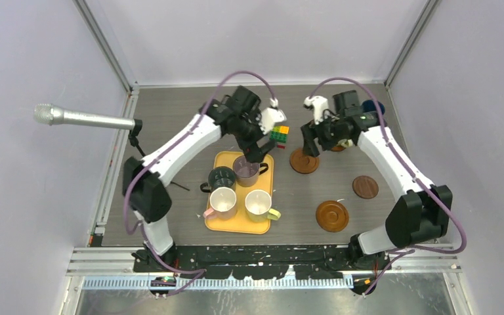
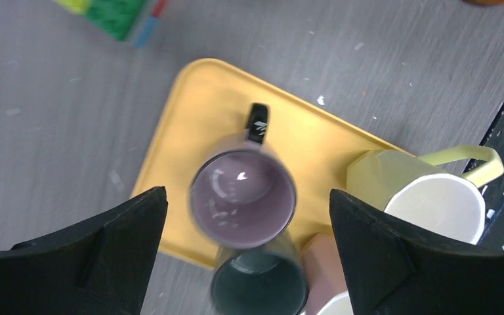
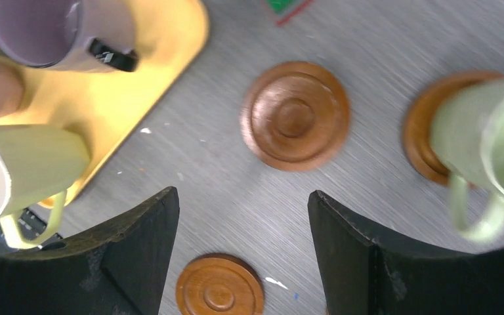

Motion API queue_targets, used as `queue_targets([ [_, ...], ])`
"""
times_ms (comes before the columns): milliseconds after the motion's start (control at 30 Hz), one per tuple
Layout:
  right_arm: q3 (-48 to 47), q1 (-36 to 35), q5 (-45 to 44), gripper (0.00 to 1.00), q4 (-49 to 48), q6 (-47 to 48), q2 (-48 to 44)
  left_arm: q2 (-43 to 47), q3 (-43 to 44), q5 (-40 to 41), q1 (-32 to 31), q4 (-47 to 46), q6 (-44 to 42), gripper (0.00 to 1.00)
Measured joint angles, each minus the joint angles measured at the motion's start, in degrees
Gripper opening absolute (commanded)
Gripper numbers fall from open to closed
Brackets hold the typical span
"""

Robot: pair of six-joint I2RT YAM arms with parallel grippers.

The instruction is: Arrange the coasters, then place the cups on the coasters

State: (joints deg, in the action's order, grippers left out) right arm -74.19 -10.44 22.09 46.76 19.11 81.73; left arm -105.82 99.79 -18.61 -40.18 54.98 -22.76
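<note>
The left claw (image 2: 246,191) hangs wide open and empty over the mauve mug (image 2: 239,213). One finger hovers above each side of the mug's body and neither touches it, seemingly lined up so the jaws close across its walls, clear of the black handle (image 2: 258,121). The mug stands upright on the yellow tray (image 2: 190,111), mouth up, long axis vertical, handle pointing toward the right arm's half of the counter (image 1: 289,197). Sharing the tray are the dark green mug (image 1: 222,178), pink-cream mug (image 1: 223,200) and pale yellow mug (image 1: 258,203). The right claw (image 3: 241,193), less widely spread and holding nothing, hovers above a bare coaster (image 3: 295,115). Nearby, the light green mug (image 3: 479,131) sits on a second coaster (image 3: 423,141), likely the pattern for the rest.
</note>
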Motion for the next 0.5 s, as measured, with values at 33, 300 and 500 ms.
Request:
queue_targets([
  [33,0.04,-2.03,0.42,0.76,-0.35,0.13,0.90,2.01,0.42,0.07,0.98,0.15,0.04,0.97],
  [300,-1.84,-16.76,1.05,0.76,-2.05,4.74,9.25,15.47,1.20,-1.16,11.28,0.63,5.84,0.98],
  [500,-5.79,-24.00,0.50,0.73,-2.36,9.92,17.20,23.23,-2.64,-1.97,13.84,0.59,10.40,1.00],
])
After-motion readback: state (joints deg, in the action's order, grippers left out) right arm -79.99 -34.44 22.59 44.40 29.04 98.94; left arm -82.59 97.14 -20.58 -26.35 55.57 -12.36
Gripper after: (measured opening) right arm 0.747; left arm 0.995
